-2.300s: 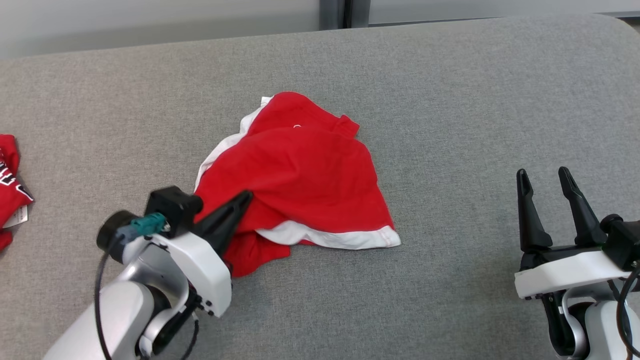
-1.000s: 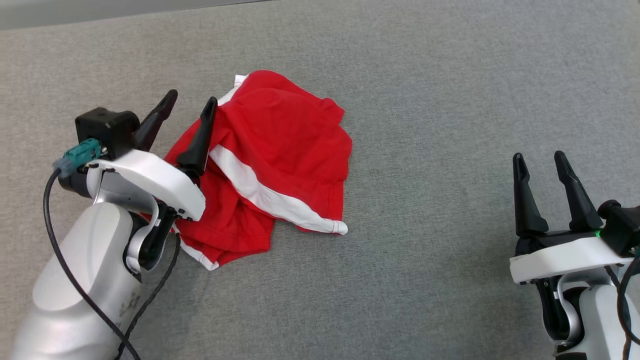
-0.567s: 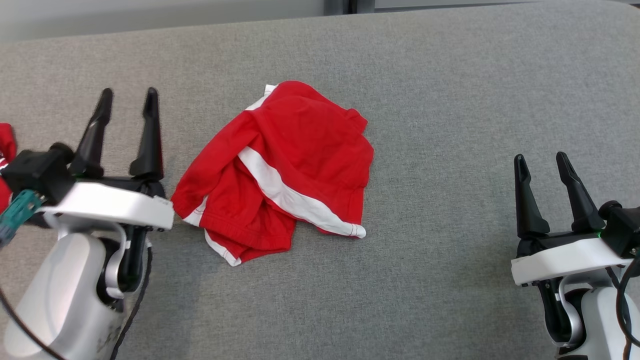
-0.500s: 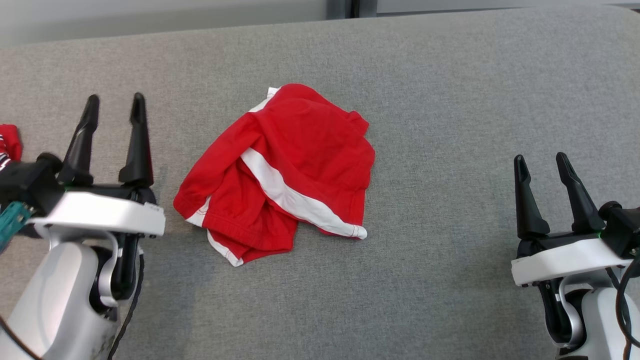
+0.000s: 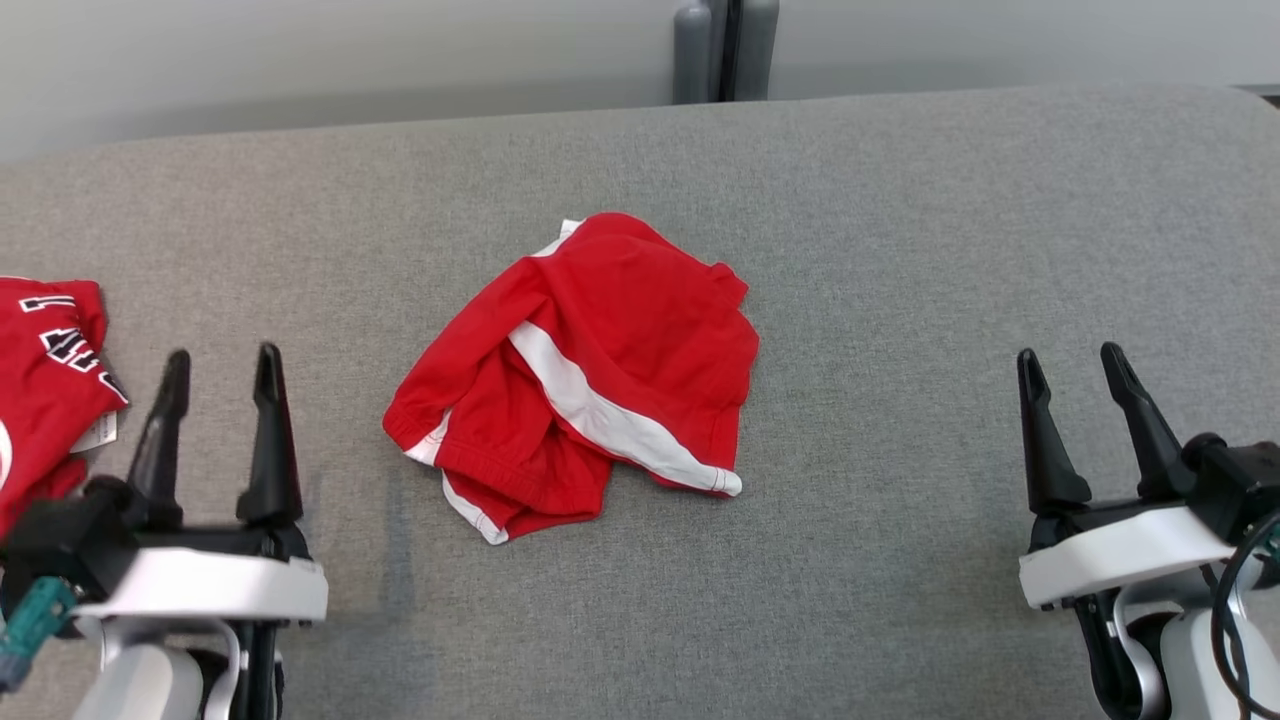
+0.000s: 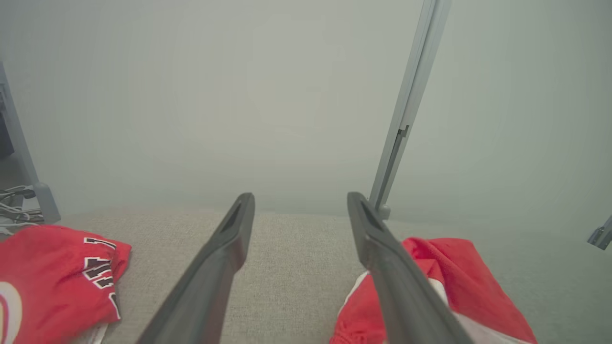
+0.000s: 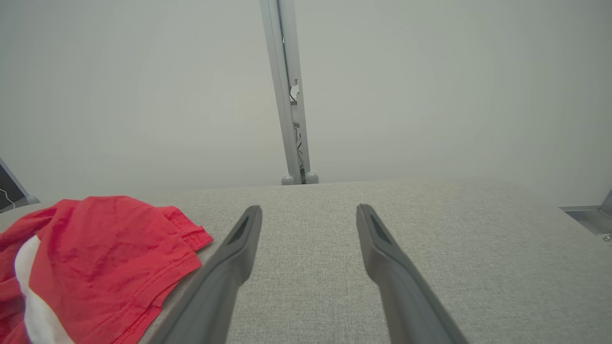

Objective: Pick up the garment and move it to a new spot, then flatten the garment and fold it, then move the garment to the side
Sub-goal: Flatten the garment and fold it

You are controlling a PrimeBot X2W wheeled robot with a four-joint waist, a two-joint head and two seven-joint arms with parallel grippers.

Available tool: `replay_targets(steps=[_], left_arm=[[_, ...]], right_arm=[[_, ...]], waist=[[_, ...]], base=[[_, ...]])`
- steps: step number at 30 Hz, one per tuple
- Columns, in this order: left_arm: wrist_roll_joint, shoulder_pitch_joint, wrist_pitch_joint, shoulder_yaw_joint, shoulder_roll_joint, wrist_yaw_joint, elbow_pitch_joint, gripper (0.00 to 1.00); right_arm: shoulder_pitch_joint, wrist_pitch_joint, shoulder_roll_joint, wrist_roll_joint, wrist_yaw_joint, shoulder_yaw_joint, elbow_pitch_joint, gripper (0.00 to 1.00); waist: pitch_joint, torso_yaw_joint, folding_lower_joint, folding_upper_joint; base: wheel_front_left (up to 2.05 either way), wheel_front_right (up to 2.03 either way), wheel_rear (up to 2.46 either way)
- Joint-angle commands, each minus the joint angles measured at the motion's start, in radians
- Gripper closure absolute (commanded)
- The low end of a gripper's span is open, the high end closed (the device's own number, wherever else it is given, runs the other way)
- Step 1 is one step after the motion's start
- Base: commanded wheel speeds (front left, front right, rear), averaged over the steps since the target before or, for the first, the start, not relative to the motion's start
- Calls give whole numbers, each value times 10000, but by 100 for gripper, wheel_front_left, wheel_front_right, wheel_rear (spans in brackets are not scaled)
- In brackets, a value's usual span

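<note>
The garment (image 5: 585,375), a pair of red shorts with white stripes, lies crumpled in the middle of the grey padded surface (image 5: 900,250). It also appears low right in the left wrist view (image 6: 459,277) and low left in the right wrist view (image 7: 105,258). My left gripper (image 5: 222,365) stands open at the lower left, apart from the garment, with nothing between its fingers. My right gripper (image 5: 1070,360) is open at the lower right, far from the cloth. Each wrist view shows its own gripper's fingers spread, the left gripper (image 6: 300,201) and the right gripper (image 7: 309,211).
A second red garment with black-and-white lettering (image 5: 45,380) lies at the left edge, just left of my left gripper, also in the left wrist view (image 6: 52,277). A grey post (image 5: 725,50) stands behind the surface's far edge.
My left gripper let go of the garment, left it crumpled mid-surface, and drew back to the lower left, open. The camera shifted. My right arm stayed put.
</note>
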Motion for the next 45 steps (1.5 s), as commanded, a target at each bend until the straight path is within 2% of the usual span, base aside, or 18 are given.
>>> replay_targets(steps=[1,10,26,32,37,41,45], left_arm=[[120,231,-40,-13,19,76,-41,0],[121,951,87,-214,-2,273,-183,0],[14,805,374,-343,3,375,-268,0],[-277,522,1273,-1052,-185,-47,-461,0],[-917,509,2270,-1815,-600,-525,-463,0],[-1543,702,2716,-2061,-886,-835,-364,0],[-1875,561,2959,-2146,-932,-1144,17,0]], right_arm=[[138,60,-73,-51,20,7,-21,0],[413,175,-73,-47,20,-7,-197,0],[396,195,-73,-83,20,-78,-317,0],[252,227,-73,-115,20,-82,-432,0],[98,164,-75,-86,20,3,-429,0],[67,84,-73,-9,20,51,-350,0],[-31,23,-73,30,20,106,-249,0]], waist=[[-114,32,0,0],[-294,72,0,0],[-157,100,0,0],[70,80,0,0],[363,-9,0,0],[570,-80,0,0],[733,-162,0,0]], base=[[0,0,0],[0,0,0],[0,0,0],[0,0,0],[0,0,0],[0,0,0],[0,0,0]])
